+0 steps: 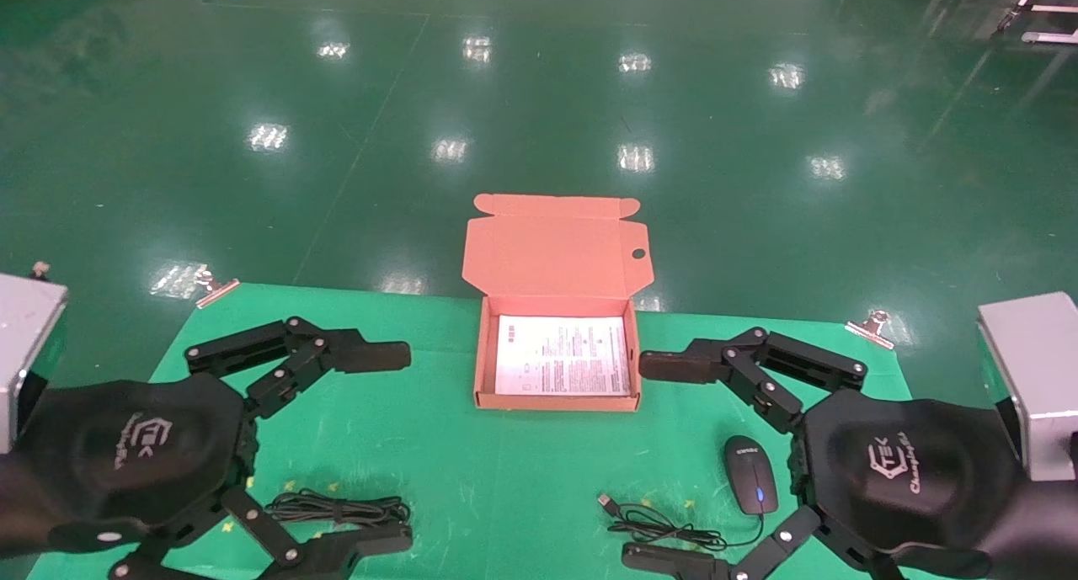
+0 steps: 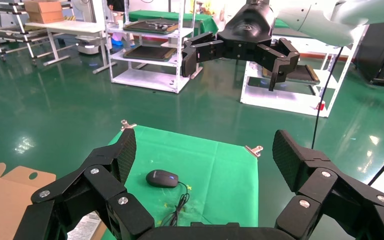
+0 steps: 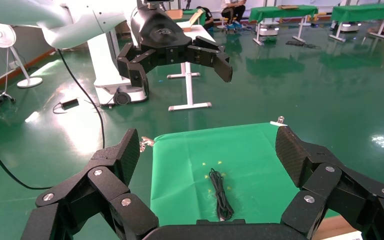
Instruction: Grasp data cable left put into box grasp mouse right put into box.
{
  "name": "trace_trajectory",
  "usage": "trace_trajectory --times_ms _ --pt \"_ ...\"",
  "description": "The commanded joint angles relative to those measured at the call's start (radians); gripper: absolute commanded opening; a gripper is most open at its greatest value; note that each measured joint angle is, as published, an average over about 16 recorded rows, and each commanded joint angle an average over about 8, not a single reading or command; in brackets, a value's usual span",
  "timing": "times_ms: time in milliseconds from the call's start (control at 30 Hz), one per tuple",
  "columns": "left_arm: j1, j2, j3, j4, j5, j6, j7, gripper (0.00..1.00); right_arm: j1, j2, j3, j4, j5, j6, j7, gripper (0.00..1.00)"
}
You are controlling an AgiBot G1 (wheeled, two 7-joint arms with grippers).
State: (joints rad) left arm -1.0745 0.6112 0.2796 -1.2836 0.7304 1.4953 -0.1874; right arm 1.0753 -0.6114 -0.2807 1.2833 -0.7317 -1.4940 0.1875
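Note:
The orange-brown box point(image 1: 482, 357) lies open at the middle of the table, its lid folded back and a white leaflet point(image 1: 563, 355) inside. The data cable point(image 1: 337, 508) point(image 3: 219, 194) is a slim black bundle on the cloth at front left. The black mouse point(image 1: 751, 473) point(image 2: 162, 178) rests at front right, its thin cord point(image 1: 648, 525) trailing toward the middle. My left gripper point(image 1: 383, 449) point(image 2: 206, 150) hovers open above the cable's side. My right gripper point(image 1: 653, 460) point(image 3: 208, 147) hovers open beside the mouse. Neither holds anything.
A green cloth point(image 1: 438, 462) covers the table, held by metal clips point(image 1: 215, 287) point(image 1: 872, 323) at its far corners. Grey parts of my arms show at the left edge point(image 1: 25, 344) and right edge point(image 1: 1027, 378). Glossy green floor lies beyond the table.

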Motion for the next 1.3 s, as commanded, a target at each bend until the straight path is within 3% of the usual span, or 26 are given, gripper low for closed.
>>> trace_trajectory --times_ms 33,900,1300 --pt "0.0 0.0 0.0 0.0 0.0 0.0 0.0 1.0 0.0 0.0 0.0 0.0 0.0 0.0 0.0 1.0" --pt "-0.004 0.004 0.006 -0.001 0.008 0.002 -0.001 1.0 0.003 0.003 -0.001 0.002 -0.009 -0.002 -0.005 1.0" --pt "-0.121 0.033 0.109 0.022 0.189 0.055 -0.035 1.0 0.1 0.012 -0.053 0.049 -0.228 -0.026 -0.13 1.0"
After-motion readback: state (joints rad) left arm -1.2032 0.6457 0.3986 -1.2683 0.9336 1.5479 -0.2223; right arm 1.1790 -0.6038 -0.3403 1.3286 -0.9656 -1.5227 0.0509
